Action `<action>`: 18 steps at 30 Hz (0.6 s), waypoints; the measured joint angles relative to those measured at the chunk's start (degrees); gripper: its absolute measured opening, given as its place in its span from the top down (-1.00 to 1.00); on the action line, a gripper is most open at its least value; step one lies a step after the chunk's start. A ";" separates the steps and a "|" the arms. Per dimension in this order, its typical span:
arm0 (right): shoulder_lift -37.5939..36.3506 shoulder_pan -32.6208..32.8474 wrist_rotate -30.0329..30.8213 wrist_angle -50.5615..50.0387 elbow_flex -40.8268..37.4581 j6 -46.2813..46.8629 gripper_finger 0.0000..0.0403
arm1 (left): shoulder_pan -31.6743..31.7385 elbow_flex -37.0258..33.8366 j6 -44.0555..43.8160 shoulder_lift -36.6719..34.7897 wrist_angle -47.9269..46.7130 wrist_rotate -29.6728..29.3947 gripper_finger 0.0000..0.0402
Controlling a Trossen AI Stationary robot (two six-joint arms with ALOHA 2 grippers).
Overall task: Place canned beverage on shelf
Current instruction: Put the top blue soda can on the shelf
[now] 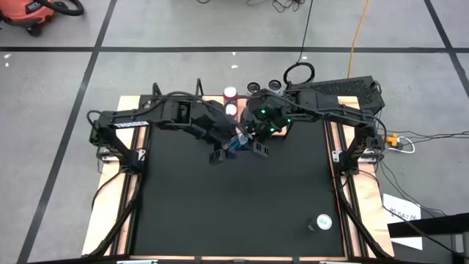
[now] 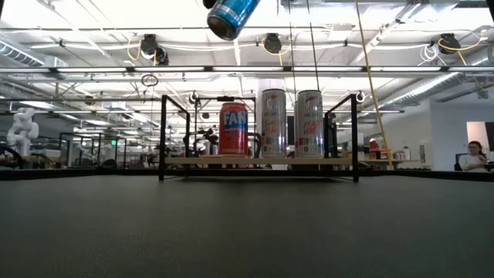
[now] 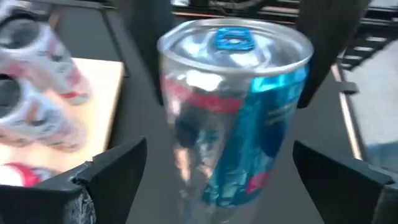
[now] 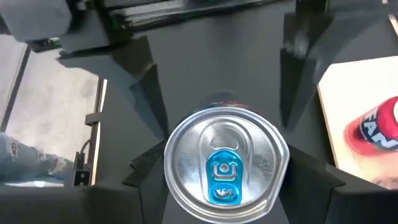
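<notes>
High view: blue-and-silver aluminium beverage can (image 1: 236, 143), aloft over black worktop (image 1: 234, 205). Right gripper (image 4: 227, 180) fingers clamp it; left gripper (image 3: 224, 180) fingers spread. Step: likely handover. Next: upright, lower onto light-wood shelf (image 2: 258, 161).

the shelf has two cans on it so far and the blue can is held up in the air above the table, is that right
Not quite: the low view shows three cans on the shelf, a red can and two white cans. The blue can is indeed held up in the air.
</notes>
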 joint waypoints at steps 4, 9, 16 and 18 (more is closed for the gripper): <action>0.04 0.00 0.07 -0.42 0.00 -1.27 -0.12 | -0.01 0.00 -0.19 0.87 1.89 2.67 -0.98; 0.04 -0.02 0.11 -0.40 0.00 -2.04 -0.12 | 0.31 0.00 -0.22 0.91 4.39 2.85 -0.91; 0.04 -0.08 0.53 -1.33 -0.01 -3.48 -0.12 | 2.49 0.00 -1.59 0.91 5.12 3.05 -0.43; 0.03 -0.13 0.50 -1.40 -0.02 -3.66 -0.12 | 3.05 0.00 -1.29 0.91 5.07 3.09 -0.27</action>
